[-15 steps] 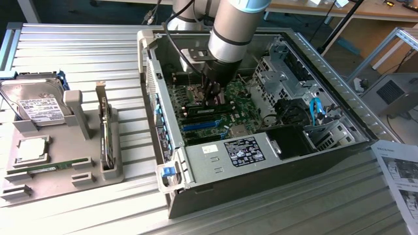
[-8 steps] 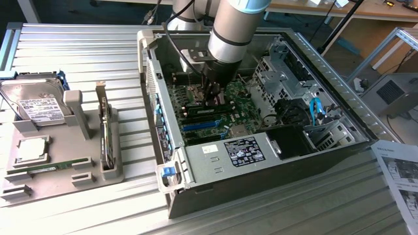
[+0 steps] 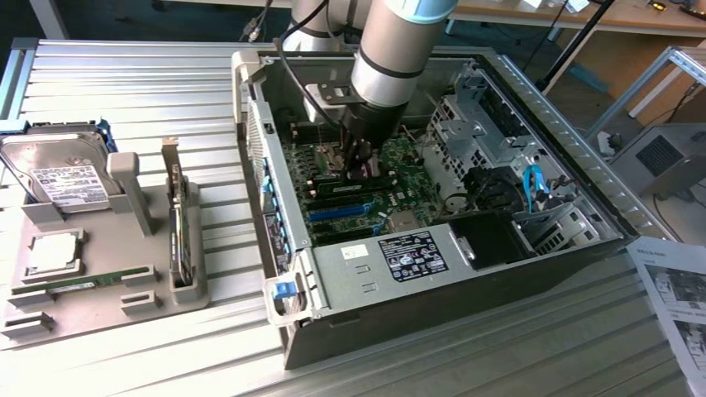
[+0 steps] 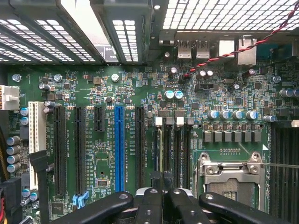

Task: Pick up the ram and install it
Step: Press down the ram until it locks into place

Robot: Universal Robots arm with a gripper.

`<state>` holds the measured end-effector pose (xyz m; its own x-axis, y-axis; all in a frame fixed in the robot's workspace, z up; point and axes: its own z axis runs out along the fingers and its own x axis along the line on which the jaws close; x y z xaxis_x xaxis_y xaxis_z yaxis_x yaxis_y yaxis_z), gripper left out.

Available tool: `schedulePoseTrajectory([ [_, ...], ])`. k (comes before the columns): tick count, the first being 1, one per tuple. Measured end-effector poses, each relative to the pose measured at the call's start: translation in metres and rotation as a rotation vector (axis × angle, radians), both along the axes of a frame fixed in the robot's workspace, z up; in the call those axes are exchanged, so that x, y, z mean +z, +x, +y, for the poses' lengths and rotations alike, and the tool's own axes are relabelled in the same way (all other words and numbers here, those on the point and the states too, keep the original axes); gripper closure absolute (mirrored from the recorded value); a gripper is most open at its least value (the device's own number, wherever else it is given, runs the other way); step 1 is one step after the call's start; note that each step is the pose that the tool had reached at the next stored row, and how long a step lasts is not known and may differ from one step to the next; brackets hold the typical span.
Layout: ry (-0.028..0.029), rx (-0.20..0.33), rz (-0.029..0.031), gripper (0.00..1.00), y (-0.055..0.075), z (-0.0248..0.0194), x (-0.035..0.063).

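Starting at the exterior view's left, a grey parts tray (image 3: pixel 66 285) is sitting on the ribbed metal table (image 3: pixel 165 83), carrying a hard drive (image 3: pixel 61 169), a square silver processor (image 3: pixel 53 251) and a dark expansion card (image 3: pixel 178 236) standing on edge. The ram (image 3: pixel 83 283) is standing upright near the tray's front edge — well apart from the arm. Moving right, the open computer case (image 3: pixel 364 273) is lying on its side, green motherboard (image 3: pixel 386 178) exposed. The gripper (image 3: pixel 362 169) is reaching down inside it, fingers (image 4: pixel 152 205) pressed together on nothing, hovering just over the motherboard by the memory slots (image 4: pixel 170 144) and the empty processor socket (image 4: pixel 231 175). Drive cages and cables are crowding the case's right side. Further right — a printed sheet (image 3: pixel 675 298) is lying on the table, wooden benches behind.
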<state>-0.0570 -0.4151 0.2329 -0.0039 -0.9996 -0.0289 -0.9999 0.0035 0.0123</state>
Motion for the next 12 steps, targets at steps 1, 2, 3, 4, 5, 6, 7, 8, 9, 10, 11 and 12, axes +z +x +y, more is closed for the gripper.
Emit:
schedulePoseTrajectory([
  [1,0.0001,0.000,-0.0001,0.89,0.0000,0.0000,-0.0001],
  [2,0.0002,0.000,-0.0001,0.89,0.0000,0.0000,-0.0001],
  [3,0.0003,0.000,-0.0001,0.89,0.0000,0.0000,-0.0001],
  [4,0.0002,0.000,-0.0001,0.89,0.0000,0.0000,-0.0003],
  [5,0.0003,0.000,-0.0001,0.89,0.0000,0.0000,-0.0008],
  [6,-0.0001,0.000,0.0000,0.89,0.0000,0.0000,-0.0011],
  [7,-0.0001,0.000,0.0000,0.89,0.0000,0.0000,-0.0012],
  [8,0.0002,0.000,-0.0001,0.89,0.0000,0.0000,-0.0014],
  [9,0.0002,0.000,-0.0001,0.89,0.0000,0.0000,-0.0014],
  [10,0.0002,0.000,-0.0001,0.89,0.0000,0.0000,-0.0018],
  [11,0.0000,0.000,0.0000,0.89,0.0000,0.0000,-0.0023],
  [12,-0.0001,0.000,0.0000,0.89,0.0000,0.0000,-0.0023],
])
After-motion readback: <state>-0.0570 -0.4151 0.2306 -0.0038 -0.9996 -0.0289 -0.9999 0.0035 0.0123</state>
